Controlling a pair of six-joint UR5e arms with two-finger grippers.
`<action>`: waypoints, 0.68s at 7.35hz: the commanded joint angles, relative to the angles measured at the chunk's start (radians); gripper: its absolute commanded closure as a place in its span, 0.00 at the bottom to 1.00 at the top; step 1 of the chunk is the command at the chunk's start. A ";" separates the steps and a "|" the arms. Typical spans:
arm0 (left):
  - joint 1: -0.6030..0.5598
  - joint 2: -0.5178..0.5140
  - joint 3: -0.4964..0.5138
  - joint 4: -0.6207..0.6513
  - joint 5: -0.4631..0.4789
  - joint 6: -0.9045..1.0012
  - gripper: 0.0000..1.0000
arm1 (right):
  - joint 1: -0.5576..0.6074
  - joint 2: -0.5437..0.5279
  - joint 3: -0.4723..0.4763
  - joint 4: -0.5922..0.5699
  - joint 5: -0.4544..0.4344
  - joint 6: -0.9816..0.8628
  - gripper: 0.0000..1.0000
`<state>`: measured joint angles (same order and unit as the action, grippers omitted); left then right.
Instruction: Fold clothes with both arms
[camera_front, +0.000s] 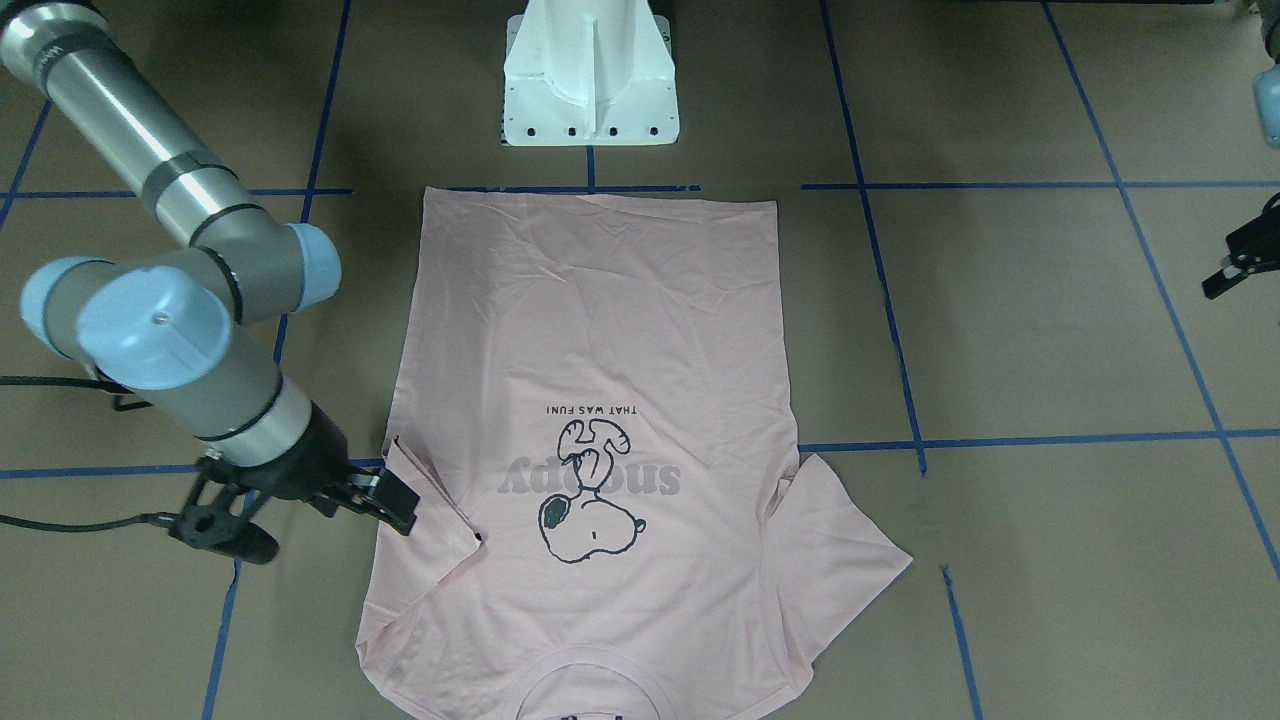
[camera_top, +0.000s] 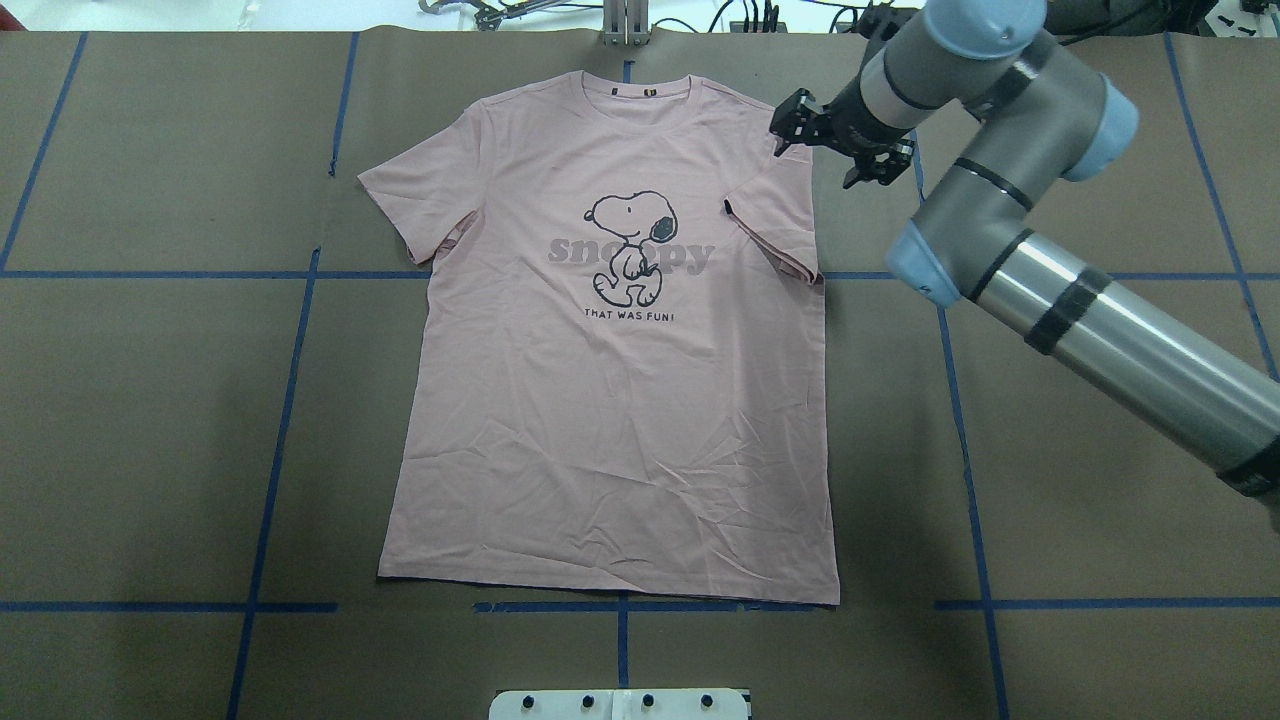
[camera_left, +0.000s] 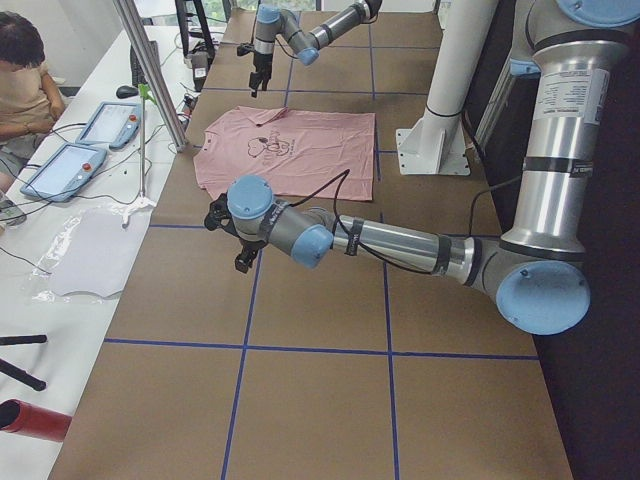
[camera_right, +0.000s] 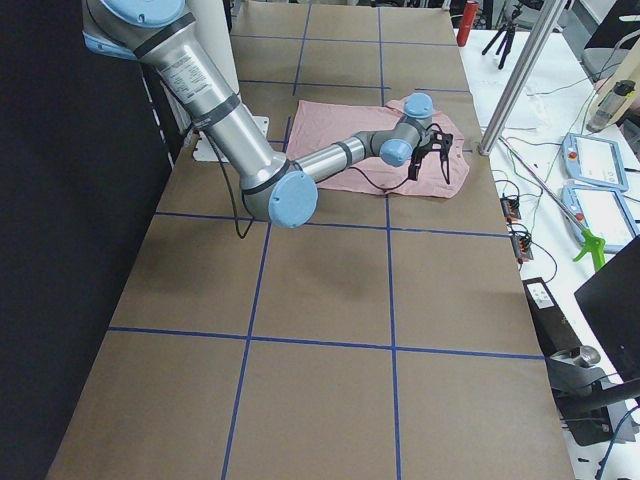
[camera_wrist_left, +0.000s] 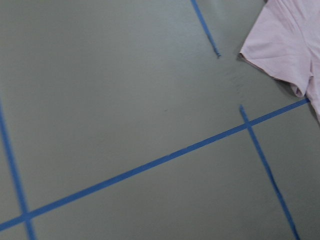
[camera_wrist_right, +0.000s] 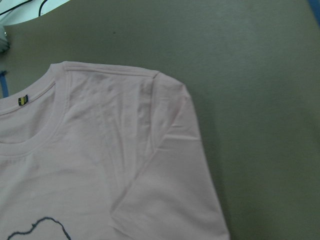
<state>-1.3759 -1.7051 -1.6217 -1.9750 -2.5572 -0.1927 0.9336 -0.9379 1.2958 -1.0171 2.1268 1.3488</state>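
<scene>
Brown counter (camera_top: 150, 450) is carrying the T-shirt (camera_top: 610, 430) spread flat at its middle for folding, so we are hovering our released right hand (camera_top: 835, 148) at its two o'clock corner; whether our left hand (camera_front: 1243, 255) is clenched, we cannot tell.

A pale pink T-shirt (camera_front: 600, 330) is lying flat and print side up on the brown tabletop (camera_front: 1050, 330), its hem pointing toward the white pedestal (camera_front: 590, 80) and its collar running off the bottom edge. The cartoon dog (camera_front: 590, 505) is appearing upside down. The right arm (camera_front: 180, 300) is reaching in from the view's left, its right gripper (camera_front: 395, 505) hanging just beside the sleeve (camera_front: 430, 500) folded inward. The left gripper (camera_front: 1240, 255) is only peeking in at the far edge.
</scene>
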 joint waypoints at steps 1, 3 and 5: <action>0.150 -0.173 0.095 -0.048 0.055 -0.201 0.01 | 0.056 -0.139 0.134 0.018 0.077 -0.028 0.00; 0.267 -0.366 0.301 -0.053 0.200 -0.298 0.04 | 0.076 -0.234 0.227 0.038 0.107 -0.030 0.00; 0.311 -0.469 0.528 -0.240 0.235 -0.348 0.06 | 0.074 -0.341 0.351 0.037 0.116 -0.028 0.00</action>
<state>-1.0881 -2.0999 -1.2388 -2.1075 -2.3490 -0.4995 1.0071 -1.2123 1.5758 -0.9811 2.2369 1.3206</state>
